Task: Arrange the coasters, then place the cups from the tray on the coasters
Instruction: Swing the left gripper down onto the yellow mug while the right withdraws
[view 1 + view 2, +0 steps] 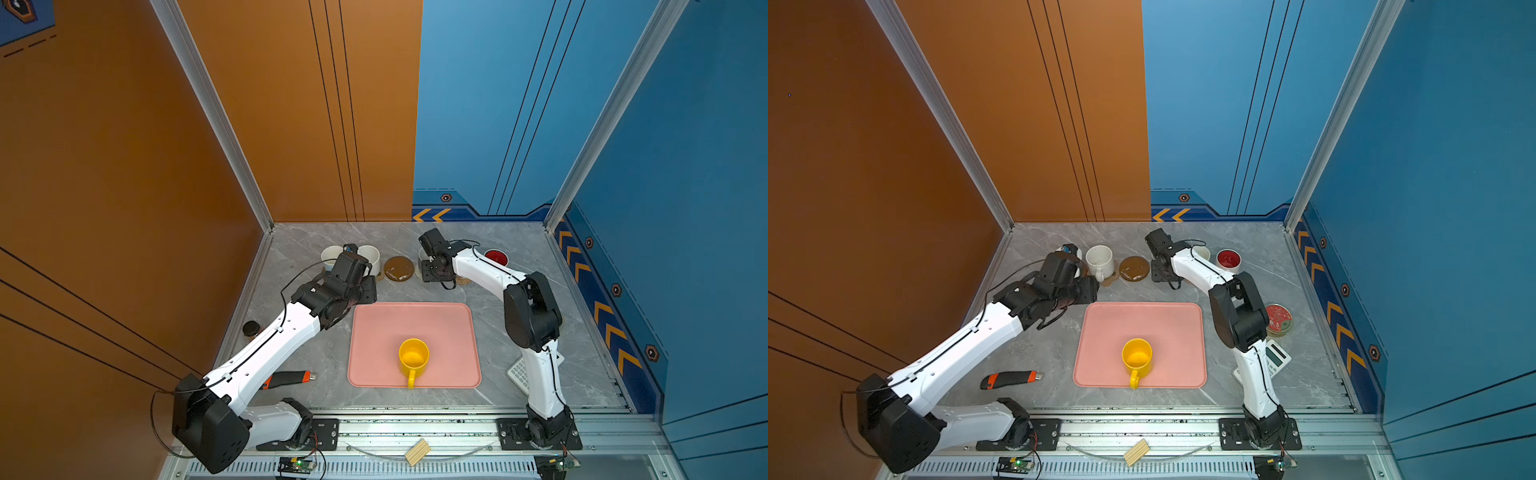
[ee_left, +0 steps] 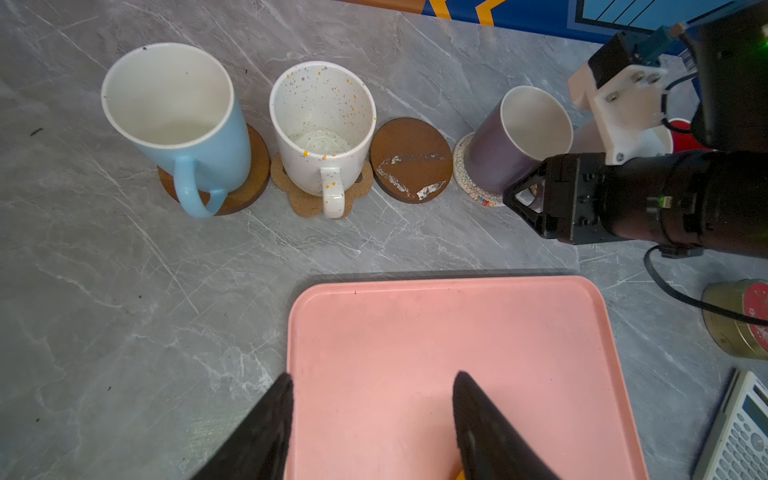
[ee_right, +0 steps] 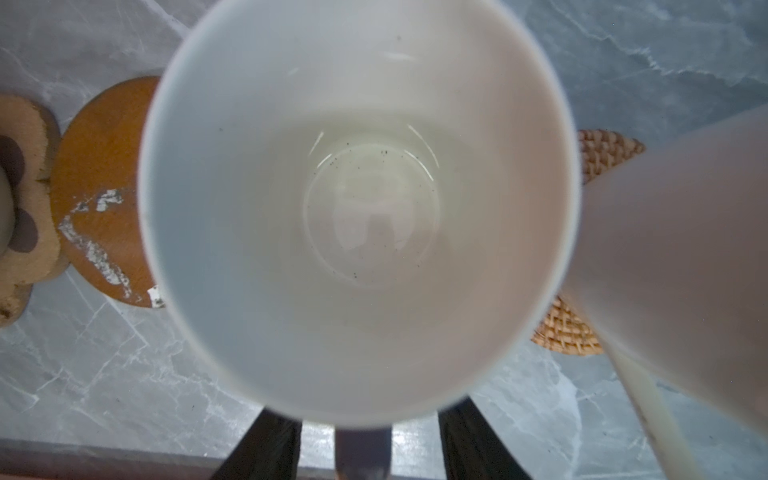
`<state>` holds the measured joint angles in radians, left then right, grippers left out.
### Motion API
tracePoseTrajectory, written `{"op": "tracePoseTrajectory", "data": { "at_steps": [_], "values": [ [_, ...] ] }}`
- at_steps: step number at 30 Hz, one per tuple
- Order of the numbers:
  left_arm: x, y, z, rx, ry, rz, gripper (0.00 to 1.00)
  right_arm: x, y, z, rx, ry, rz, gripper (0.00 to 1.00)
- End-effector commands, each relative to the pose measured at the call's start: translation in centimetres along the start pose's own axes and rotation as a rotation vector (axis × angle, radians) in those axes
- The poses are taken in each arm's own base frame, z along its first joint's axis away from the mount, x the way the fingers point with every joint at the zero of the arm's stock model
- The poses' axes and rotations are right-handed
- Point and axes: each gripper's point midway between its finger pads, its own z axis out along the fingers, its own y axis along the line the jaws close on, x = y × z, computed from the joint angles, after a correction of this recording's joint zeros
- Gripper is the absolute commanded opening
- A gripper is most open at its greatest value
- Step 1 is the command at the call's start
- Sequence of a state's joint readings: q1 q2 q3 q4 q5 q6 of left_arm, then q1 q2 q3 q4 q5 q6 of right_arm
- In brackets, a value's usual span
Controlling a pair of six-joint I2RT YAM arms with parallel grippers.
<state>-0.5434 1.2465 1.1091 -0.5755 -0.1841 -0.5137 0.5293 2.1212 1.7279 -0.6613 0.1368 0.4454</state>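
Right wrist: I saw right tool (image 3: 370,419) apart astride lavender mug (image 3: 357,208) handle; left wrist: left tool (image 2: 372,376) apart over pink tray (image 2: 498,332).

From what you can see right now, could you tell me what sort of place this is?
Probably a robot lab cell, not a kitchen: orange and blue panel walls in aluminium framing, two arms bolted to a front rail, a marble-look table.
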Motion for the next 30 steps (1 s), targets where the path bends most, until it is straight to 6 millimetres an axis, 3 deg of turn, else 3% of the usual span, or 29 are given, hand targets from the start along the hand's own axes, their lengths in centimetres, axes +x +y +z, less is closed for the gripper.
{"op": "tracePoseTrajectory", "data": {
  "at_steps": [1, 5, 13, 19, 25, 30],
  "values": [
    [0.6, 0.0, -0.7, 0.030, 0.008, -0.008, 0.62, -1.5, -0.5, -4.1, 0.001, -0.088, 0.017, 0.56],
    [1.4, -1.0, -1.8, 0.079, 0.020, 0.029, 0.63, -0.7, -1.1, -5.7, 0.015, -0.104, 0.016, 0.62],
    [4.2, -4.2, -5.0, 0.185, 0.048, 0.195, 0.65, 1.5, -2.0, -9.6, 0.026, -0.148, 0.023, 0.66],
    [8.0, -5.7, -7.0, 0.231, 0.115, 0.310, 0.68, 3.4, -3.0, -12.0, 0.035, -0.185, 0.035, 0.68],
    [12.0, -7.4, -8.4, 0.293, 0.193, 0.386, 0.68, 5.6, -4.8, -13.2, 0.054, -0.200, 0.073, 0.68],
    [15.8, -8.2, -8.4, 0.303, 0.259, 0.436, 0.68, 7.1, -6.1, -13.8, 0.067, -0.213, 0.096, 0.68]
  ]
}}
